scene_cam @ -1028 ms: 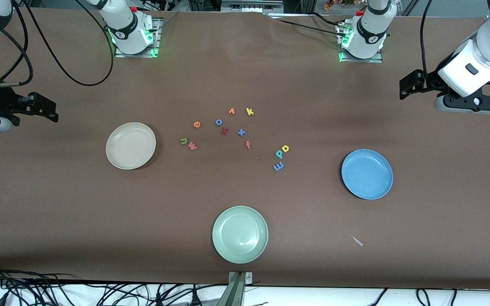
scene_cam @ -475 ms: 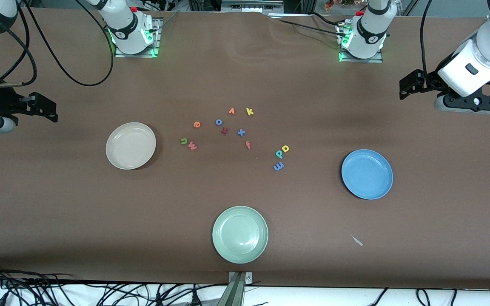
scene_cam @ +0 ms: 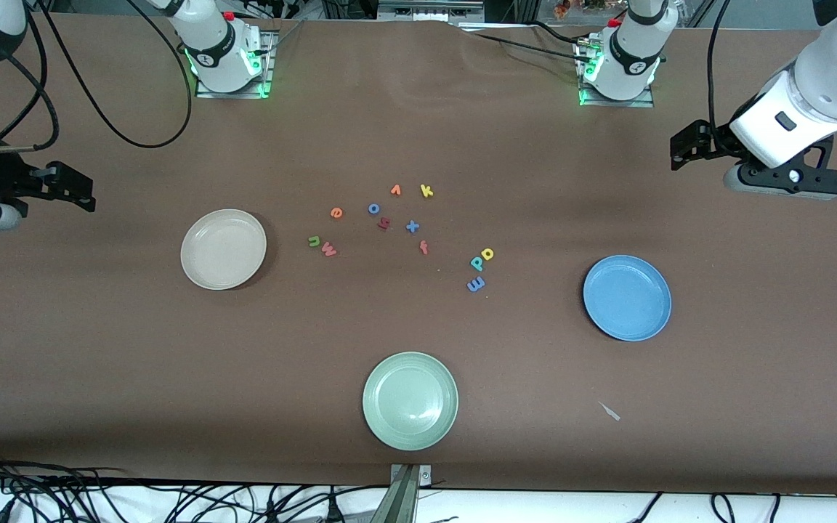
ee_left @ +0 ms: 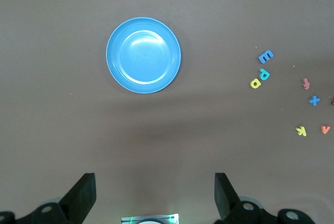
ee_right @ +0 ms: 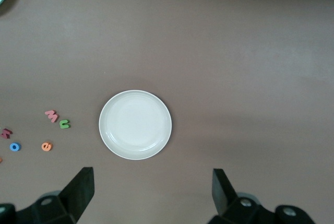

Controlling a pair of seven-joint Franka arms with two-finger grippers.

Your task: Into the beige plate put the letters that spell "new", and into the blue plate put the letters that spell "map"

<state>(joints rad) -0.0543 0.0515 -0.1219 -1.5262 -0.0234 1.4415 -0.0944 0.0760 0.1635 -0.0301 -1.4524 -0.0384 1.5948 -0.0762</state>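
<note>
Front view: both hands [scene_cam: 73, 190] [scene_cam: 684, 145] wide open, empty, above smooth brown tabletop [scene_cam: 418, 334].

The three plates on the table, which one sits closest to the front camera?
The pale green plate. It lies lowest in the front view, near the table's edge, while the beige plate and the blue plate lie farther away, toward opposite ends of the table.
</note>
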